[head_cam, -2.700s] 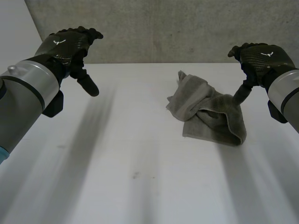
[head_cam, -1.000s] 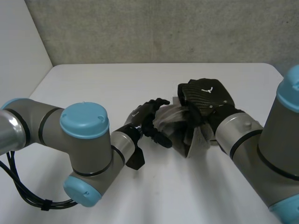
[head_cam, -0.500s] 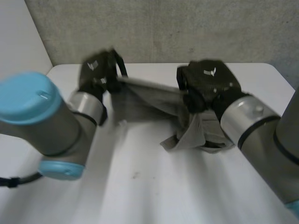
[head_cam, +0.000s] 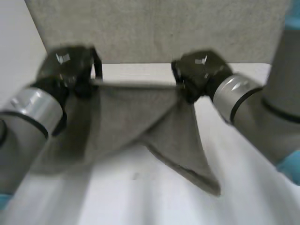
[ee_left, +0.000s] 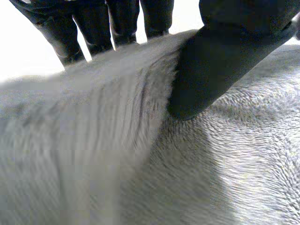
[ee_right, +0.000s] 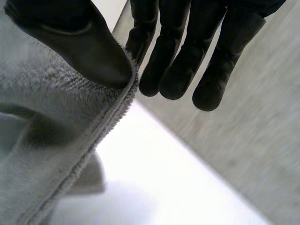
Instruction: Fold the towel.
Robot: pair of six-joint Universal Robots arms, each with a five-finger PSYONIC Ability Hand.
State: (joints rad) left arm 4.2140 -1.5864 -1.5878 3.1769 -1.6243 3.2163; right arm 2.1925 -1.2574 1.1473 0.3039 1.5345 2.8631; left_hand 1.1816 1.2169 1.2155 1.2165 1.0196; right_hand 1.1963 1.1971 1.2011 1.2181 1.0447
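The grey towel hangs spread in the air over the white table, its top edge stretched taut between both hands. My left hand pinches the top left corner; in the left wrist view its thumb presses the towel against the fingers behind the edge. My right hand holds the top right corner; in the right wrist view its thumb clamps the towel's hem against a finger. A pointed flap hangs low at the right.
A grey concrete wall rises just behind the table's far edge. Both forearms reach in from the sides, the left arm and the right arm. Bare tabletop lies below the hanging cloth.
The crumpled towel has been lifted off the table and pulled out flat. My left hand swept up and to the left with its corner; my right hand rose toward the wall.
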